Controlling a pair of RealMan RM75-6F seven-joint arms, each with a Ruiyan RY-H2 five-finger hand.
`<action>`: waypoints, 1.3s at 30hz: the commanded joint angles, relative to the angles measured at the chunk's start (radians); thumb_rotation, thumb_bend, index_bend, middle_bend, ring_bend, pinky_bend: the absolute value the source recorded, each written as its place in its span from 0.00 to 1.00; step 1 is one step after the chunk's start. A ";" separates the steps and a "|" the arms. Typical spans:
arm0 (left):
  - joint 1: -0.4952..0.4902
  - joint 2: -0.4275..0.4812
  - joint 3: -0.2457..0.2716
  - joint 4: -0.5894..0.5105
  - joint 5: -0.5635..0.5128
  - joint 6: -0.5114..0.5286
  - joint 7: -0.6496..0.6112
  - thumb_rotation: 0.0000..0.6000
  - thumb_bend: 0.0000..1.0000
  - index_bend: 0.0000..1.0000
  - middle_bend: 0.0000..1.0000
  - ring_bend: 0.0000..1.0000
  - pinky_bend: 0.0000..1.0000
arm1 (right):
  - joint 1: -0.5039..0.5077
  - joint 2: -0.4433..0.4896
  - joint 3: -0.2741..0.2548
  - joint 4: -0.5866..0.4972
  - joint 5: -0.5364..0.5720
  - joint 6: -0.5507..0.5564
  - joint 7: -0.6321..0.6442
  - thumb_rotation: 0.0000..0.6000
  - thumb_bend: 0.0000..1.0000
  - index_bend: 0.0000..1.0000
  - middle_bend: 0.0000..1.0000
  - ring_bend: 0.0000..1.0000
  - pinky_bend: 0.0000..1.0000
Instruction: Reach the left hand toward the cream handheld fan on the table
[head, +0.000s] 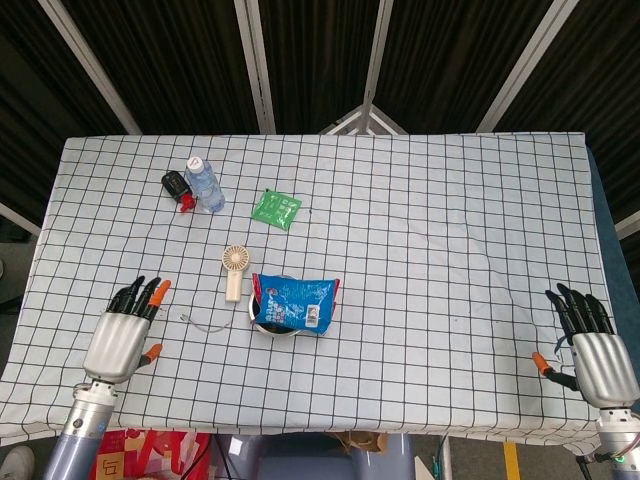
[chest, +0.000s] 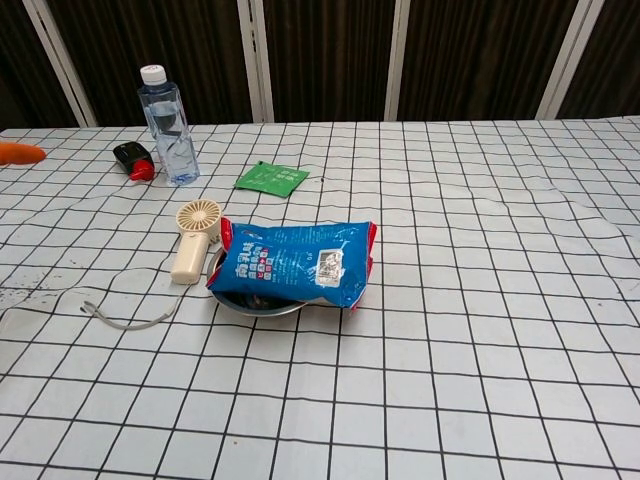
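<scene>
my left hand sits over the near left part of the table, fingers stretched out and apart, holding nothing. in the chest view only an orange fingertip shows at the left edge.

cream handheld fan lies flat on the checked cloth, round head toward the far side, handle toward me, well apart from the left hand and to its right. just right of the fan, a blue snack bag rests on a metal bowl; fan and bag look near but i cannot tell if they touch. a thin strap lies between hand and fan.

progress, my judgement: reach is barely under way. nothing is touched, a clear stretch of cloth separates hand from fan. what's left is to carry the hand right and a little farther out, toward the handle, keeping clear of the bag.

right hand at near right corner, fingers extended and apart, empty, well away from everything.

far left: water bottle, black and red object, green packet. not involved.
</scene>
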 joint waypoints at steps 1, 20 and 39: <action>-0.056 -0.052 -0.055 0.011 -0.085 -0.079 0.059 1.00 0.60 0.00 0.69 0.60 0.70 | 0.000 0.001 0.000 0.000 0.000 0.000 0.002 1.00 0.28 0.10 0.00 0.00 0.00; -0.263 -0.305 -0.190 0.152 -0.431 -0.209 0.339 1.00 0.77 0.16 0.89 0.78 0.83 | 0.007 0.006 0.001 0.001 0.004 -0.014 0.018 1.00 0.28 0.10 0.00 0.00 0.00; -0.313 -0.364 -0.179 0.238 -0.508 -0.192 0.354 1.00 0.77 0.17 0.89 0.78 0.83 | 0.008 0.008 0.001 -0.002 0.007 -0.017 0.017 1.00 0.28 0.10 0.00 0.00 0.00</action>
